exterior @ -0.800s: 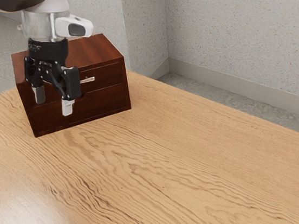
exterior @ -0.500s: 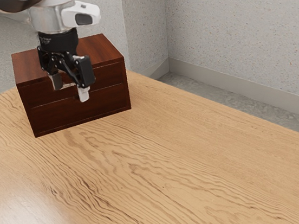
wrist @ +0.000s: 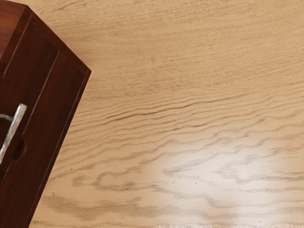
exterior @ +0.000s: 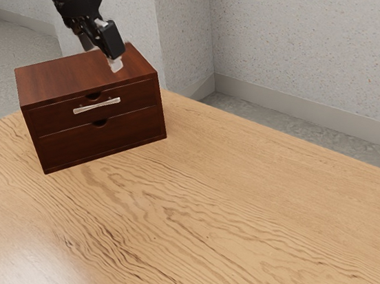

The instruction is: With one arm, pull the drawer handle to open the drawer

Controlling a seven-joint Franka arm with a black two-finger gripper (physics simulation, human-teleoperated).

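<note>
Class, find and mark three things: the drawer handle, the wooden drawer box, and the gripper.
drawer handle (exterior: 97,105): exterior view, middle of the silver bar.
wooden drawer box (exterior: 100,138): exterior view, lower front panel.
gripper (exterior: 102,54): exterior view, midway between the fingertips.

exterior cam: high at arm's side, looks down across desk (exterior: 251,212) twd room corner (exterior: 212,61). wrist cam: close above desk. both share drawer box (exterior: 89,119) front, handle (exterior: 97,105).

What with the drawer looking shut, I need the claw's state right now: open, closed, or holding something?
Claw: open, holding nothing; it is up by the top of the cabinet, apart from the handle.
</note>
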